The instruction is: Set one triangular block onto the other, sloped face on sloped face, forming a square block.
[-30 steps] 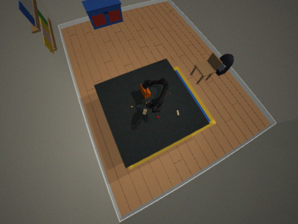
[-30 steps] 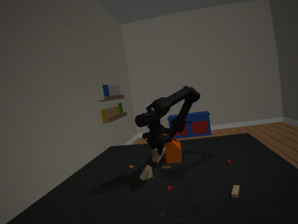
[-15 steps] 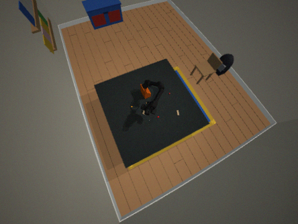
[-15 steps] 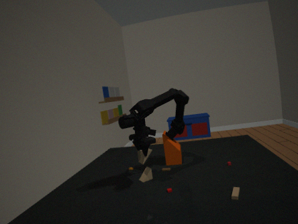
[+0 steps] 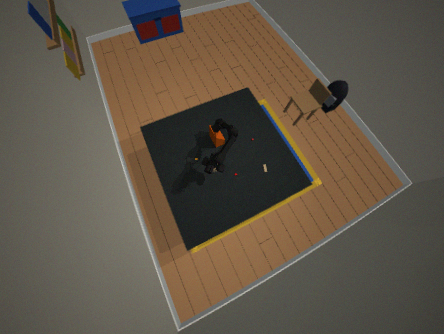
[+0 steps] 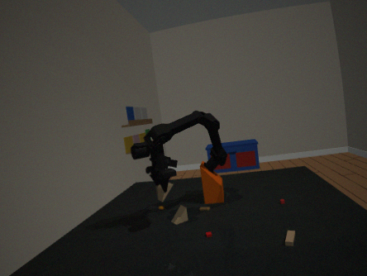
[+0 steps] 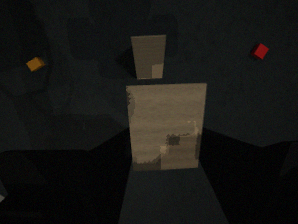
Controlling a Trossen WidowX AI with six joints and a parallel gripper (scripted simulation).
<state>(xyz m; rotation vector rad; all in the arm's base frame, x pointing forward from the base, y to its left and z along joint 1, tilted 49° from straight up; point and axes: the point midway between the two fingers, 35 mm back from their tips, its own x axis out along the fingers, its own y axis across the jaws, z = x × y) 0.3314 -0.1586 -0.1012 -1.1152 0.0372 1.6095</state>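
Note:
My gripper (image 6: 164, 188) (image 7: 162, 131) is shut on a pale wooden triangular block (image 6: 162, 195) (image 7: 165, 110), which hangs in the air point down in the exterior view. The other triangular block (image 6: 180, 216) (image 7: 149, 55) stands on the dark table mat, lower and a little right of the held one in that view. In the wrist view it lies just beyond the held block's far edge, roughly in line with it. The two blocks are apart. In the top view the gripper (image 5: 214, 167) hides most of both blocks.
An orange cube (image 6: 161, 207) (image 7: 35, 64) and a red cube (image 5: 236, 174) (image 6: 208, 234) (image 7: 260, 51) lie on either side of the lower block. Another red cube (image 5: 253, 139) (image 6: 282, 202), a wooden bar (image 5: 265, 168) (image 6: 290, 238), a smaller wooden piece (image 6: 204, 208) and the orange stand (image 5: 217, 137) (image 6: 212, 187) are farther off.

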